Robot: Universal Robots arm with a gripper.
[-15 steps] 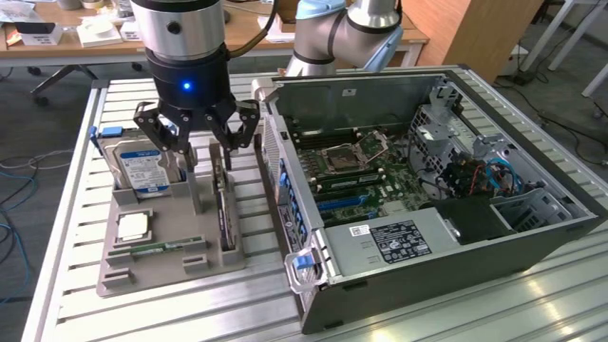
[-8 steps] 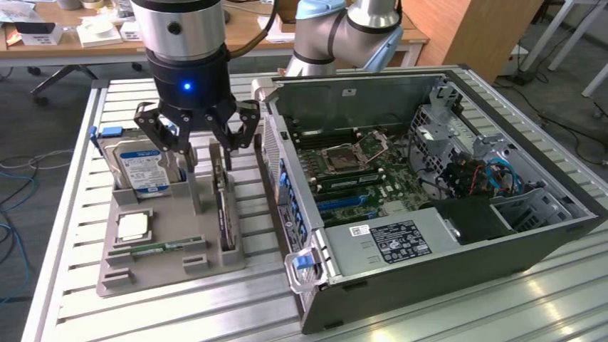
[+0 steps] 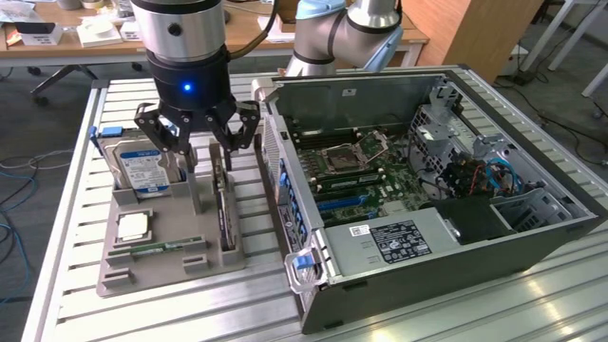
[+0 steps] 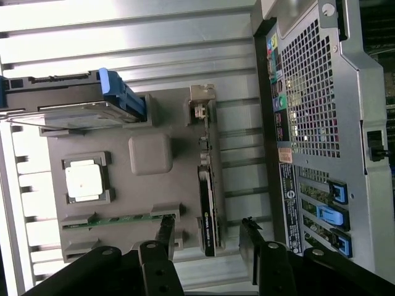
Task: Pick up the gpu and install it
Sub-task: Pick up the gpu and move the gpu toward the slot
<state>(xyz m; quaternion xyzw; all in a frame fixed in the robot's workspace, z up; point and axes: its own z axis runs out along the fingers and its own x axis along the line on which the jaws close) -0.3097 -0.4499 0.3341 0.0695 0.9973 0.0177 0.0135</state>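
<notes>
One slatted metal desk (image 3: 67,285) carries one open computer case (image 3: 446,263) and, beside it, one grey tray (image 3: 161,267). The single hand (image 3: 204,153) hangs over the tray, spread wide and holding nothing. The tray holds one hard drive (image 3: 142,167), one gpu (image 3: 226,214) standing on edge in the slot nearest the case, one green memory stick (image 3: 156,249) and one processor chip (image 3: 133,226).

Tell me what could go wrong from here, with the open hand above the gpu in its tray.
1. The gpu stands on its thin edge; if the hand descends off-centre, it could strike the card's top instead of straddling it.
2. The upright post and the computer case flank the card closely, so the open hand may catch either.
</notes>
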